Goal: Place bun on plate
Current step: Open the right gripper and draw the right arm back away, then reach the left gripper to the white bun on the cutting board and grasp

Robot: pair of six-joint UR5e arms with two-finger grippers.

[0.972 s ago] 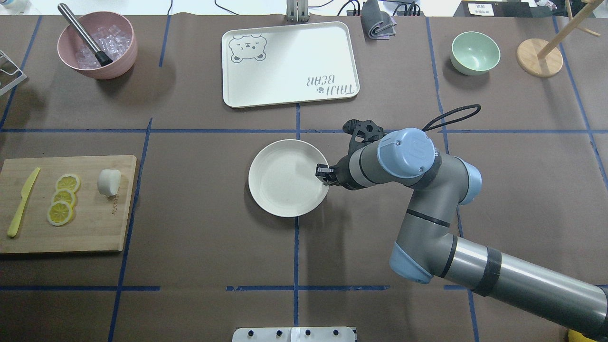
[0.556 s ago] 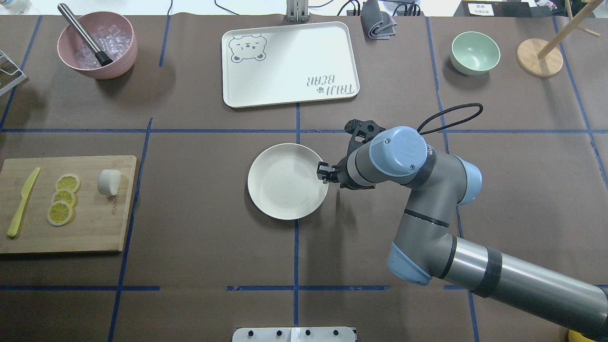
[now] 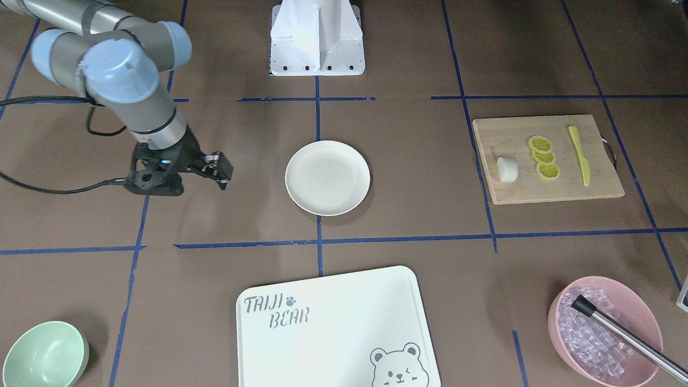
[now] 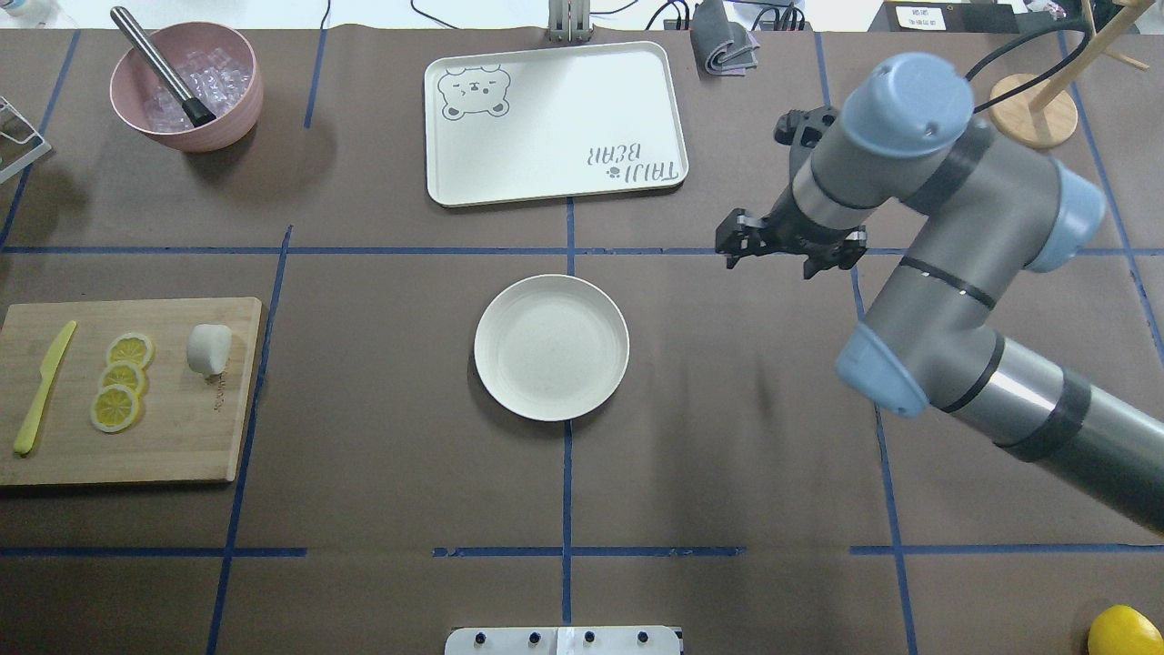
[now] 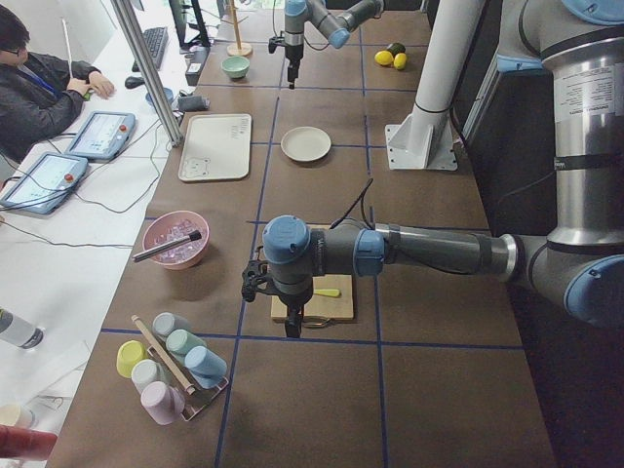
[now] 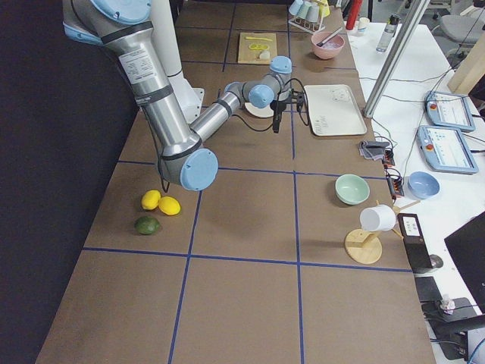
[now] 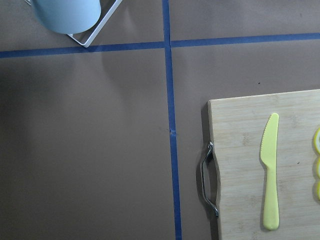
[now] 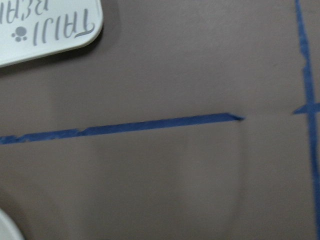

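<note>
The bun [image 4: 208, 349], a small white rounded piece, rests on the wooden cutting board [image 4: 173, 437] at the table's left, and shows too in the front view [image 3: 507, 169]. The cream plate [image 4: 551, 347] lies flat at the table's middle with nothing on it [image 3: 327, 177]. My right gripper [image 4: 789, 247] hangs above the table to the plate's right and farther back, open and holding nothing [image 3: 217, 169]. My left gripper [image 5: 294, 330] appears only in the left side view, over the board's outer end; it holds nothing, but I cannot tell whether it is open or closed.
Lemon slices [image 4: 121, 380] and a yellow knife [image 4: 41, 389] share the board. At the back stand a pink bowl of ice [image 4: 186, 86], a bear tray [image 4: 555, 123], a mint-green bowl [image 4: 909, 100] and a wooden stand [image 4: 1032, 109]. A cup rack [image 5: 166, 366] stands beyond the board.
My right gripper let go of the plate's right rim, rose and swung right and toward the back. The plate settled flat on the table.
</note>
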